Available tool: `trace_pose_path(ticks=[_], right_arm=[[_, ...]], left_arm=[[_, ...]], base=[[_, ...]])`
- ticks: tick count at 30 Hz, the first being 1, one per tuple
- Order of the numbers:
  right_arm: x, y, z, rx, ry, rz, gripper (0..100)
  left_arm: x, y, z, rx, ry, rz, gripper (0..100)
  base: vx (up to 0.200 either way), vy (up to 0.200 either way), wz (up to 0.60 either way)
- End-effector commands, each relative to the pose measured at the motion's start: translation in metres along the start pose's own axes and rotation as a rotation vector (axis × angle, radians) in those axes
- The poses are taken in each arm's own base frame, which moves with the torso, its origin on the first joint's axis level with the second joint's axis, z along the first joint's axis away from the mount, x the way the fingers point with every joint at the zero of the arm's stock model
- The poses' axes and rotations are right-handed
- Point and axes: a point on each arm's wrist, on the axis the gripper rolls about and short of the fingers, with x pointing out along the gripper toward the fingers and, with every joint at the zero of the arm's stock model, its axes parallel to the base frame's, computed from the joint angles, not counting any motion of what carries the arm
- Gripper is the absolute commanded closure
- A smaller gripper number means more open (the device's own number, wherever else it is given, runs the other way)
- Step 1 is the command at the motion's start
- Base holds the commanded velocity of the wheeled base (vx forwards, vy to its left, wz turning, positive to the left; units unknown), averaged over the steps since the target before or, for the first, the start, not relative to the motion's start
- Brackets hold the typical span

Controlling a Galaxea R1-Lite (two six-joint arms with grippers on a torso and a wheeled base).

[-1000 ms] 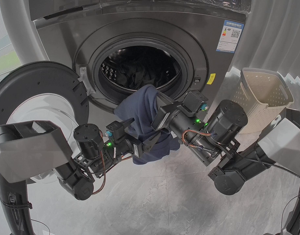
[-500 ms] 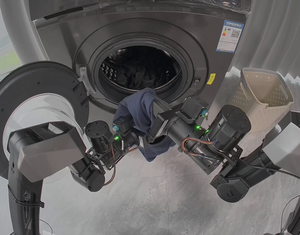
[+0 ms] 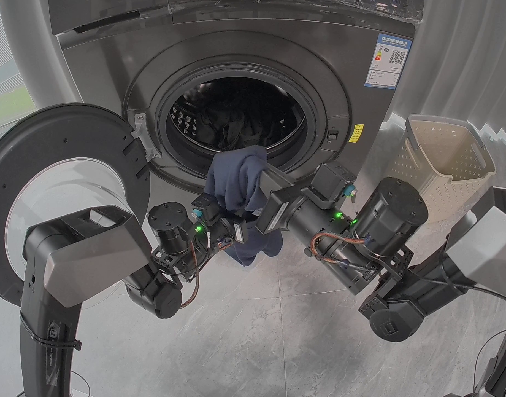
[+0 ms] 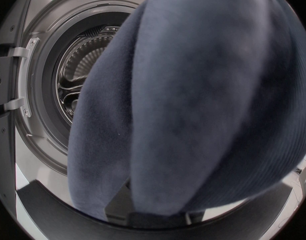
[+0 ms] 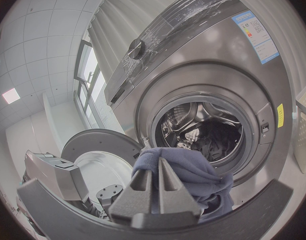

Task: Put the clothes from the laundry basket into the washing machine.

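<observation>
While both arms meet just below the drum mouth, the lot reads:
Washing machine [image 3: 236, 45]: grey front-loader, drum mouth uncovered.
Door [image 3: 60, 133]: swung fully open on the robot's left.
Laundry basket [image 3: 445, 161]: beige, perforated, on the floor beside the machine's right.
Dark clothes [image 3: 236, 117]: heaped inside the drum.
Navy garment [image 3: 236, 180]: held up in front of the drum mouth, tail hanging towards the floor.
Right gripper [image 5: 155, 165]: fingers pressed together on the navy garment's upper fold.
Left gripper [image 3: 243, 231]: closing on the hanging cloth.
</observation>
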Motion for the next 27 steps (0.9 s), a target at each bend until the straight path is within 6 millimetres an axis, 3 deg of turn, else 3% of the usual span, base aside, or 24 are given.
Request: trace_pose_path(ticks=[1, 5, 11, 20, 27], right_arm=[[0.000, -0.004, 0.001, -0.005, -0.002, -0.010, 100], [0.001, -0.035, 0.007, -0.034, -0.017, -0.088, 100], [-0.004, -0.061, 0.004, -0.048, 0.003, -0.156, 100], [-0.018, -0.066, -0.030, -0.044, 0.129, -0.178, 100], [-0.021, -0.067, -0.041, -0.033, 0.161, -0.178, 100]], left_arm=[[0.001, 0.000, 0.002, -0.003, -0.008, 0.001, 100], [-0.007, 0.005, 0.015, 0.001, -0.015, 0.015, 100], [-0.016, 0.006, 0.039, -0.015, -0.045, 0.039, 100], [-0.031, -0.001, 0.077, -0.013, -0.100, 0.025, 100], [-0.038, -0.002, 0.086, -0.030, -0.108, 0.026, 100]], base=[[0.000, 0.000, 0.00], [0.000, 0.000, 0.00], [0.000, 0.000, 0.00], [0.000, 0.000, 0.00], [0.000, 0.000, 0.00]])
